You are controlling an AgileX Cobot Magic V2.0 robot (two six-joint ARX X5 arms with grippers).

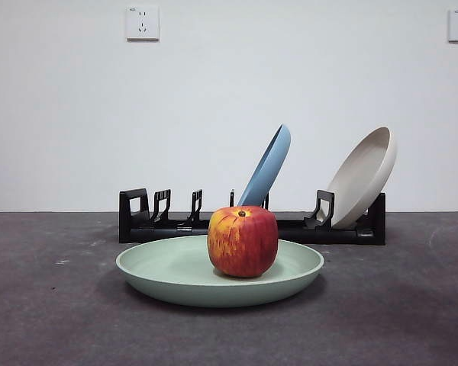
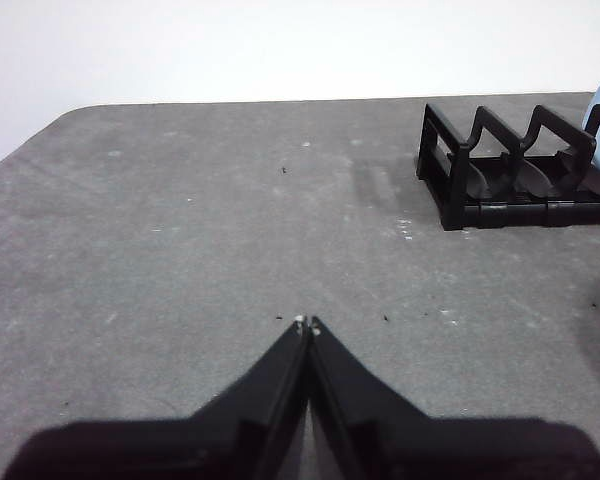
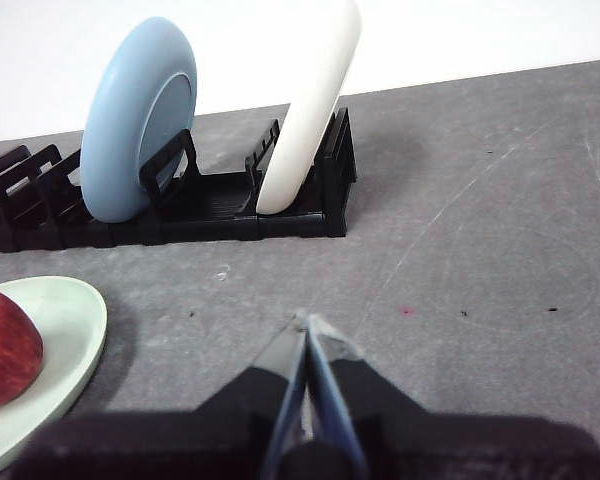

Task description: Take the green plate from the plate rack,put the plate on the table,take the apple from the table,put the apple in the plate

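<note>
front view: apple (image 1: 243, 240) seated in green plate (image 1: 220, 269) on surface (image 1: 46, 320), last step judged done; left gripper (image 2: 307, 322) and right gripper (image 3: 307, 320) jaws clenched empty, no further move needed.

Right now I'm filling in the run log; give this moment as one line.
apple: in green plate | green plate: on table | left hand: shut, empty | right hand: shut, empty
</note>
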